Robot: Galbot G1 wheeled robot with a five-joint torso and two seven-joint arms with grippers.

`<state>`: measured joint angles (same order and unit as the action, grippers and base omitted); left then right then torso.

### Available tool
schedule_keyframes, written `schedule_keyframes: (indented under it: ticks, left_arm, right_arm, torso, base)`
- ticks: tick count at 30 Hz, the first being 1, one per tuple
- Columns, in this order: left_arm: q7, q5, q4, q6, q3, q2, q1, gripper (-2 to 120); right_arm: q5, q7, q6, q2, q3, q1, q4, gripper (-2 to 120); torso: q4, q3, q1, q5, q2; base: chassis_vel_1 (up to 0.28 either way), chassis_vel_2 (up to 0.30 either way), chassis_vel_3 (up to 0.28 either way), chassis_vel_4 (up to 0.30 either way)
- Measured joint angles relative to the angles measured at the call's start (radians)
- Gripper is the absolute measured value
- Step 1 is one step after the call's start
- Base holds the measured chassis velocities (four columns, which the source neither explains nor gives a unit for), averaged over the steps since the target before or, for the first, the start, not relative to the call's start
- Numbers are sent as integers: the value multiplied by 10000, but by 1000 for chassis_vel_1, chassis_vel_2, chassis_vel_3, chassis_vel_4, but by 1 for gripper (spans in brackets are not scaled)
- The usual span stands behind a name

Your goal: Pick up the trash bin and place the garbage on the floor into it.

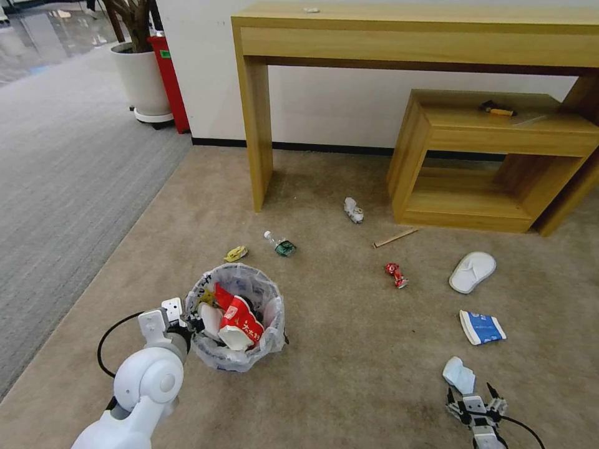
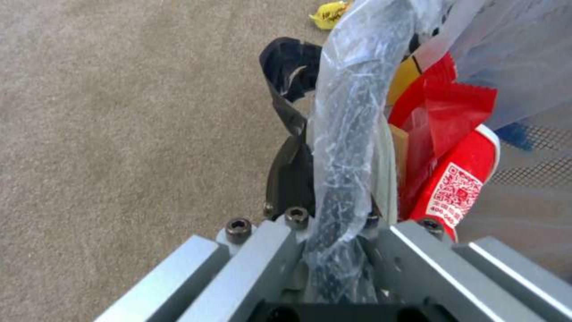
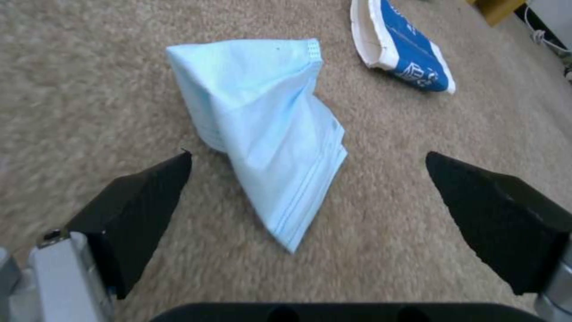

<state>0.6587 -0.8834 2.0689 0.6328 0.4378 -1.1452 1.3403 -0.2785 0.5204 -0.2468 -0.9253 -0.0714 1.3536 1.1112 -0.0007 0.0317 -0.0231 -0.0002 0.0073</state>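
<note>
Right wrist view has the right gripper [image 3: 307, 197] spread wide, empty, low over the floor [image 3: 89, 80], its jaws flanking a crumpled pale-blue face mask [image 3: 262, 134] whose long axis runs away from the gripper toward a flattened blue-white cup [image 3: 402, 47]. Beyond and leftward, the left gripper [image 1: 190, 323] clamps the near-left rim of the trash bin [image 1: 265, 296], upright on the carpet, holding red wrappers [image 1: 240, 321].

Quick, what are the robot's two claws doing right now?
Left claw: shut on the rim of the trash bin.
Right claw: open, empty, low over the carpet beside a crumpled pale blue mask.
</note>
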Motion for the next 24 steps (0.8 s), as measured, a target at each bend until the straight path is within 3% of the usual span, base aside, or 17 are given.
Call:
schedule_keyframes:
  ticks: [19,24]
  left_arm:
    - [41,7,-31,0,-32,-131,-22,0]
    - [47,45,-11,0,-32,-169,17,0]
  right_arm:
    - [-5,-269,-407,-296,330,-1498,-1617,100]
    - [0,-317,-522,-334,354,-1614,-1748,84]
  torso:
    - [0,0,0,0,0]
    - [0,0,0,0,0]
  base:
    - [0,0,0,0]
    - [0,0,0,0]
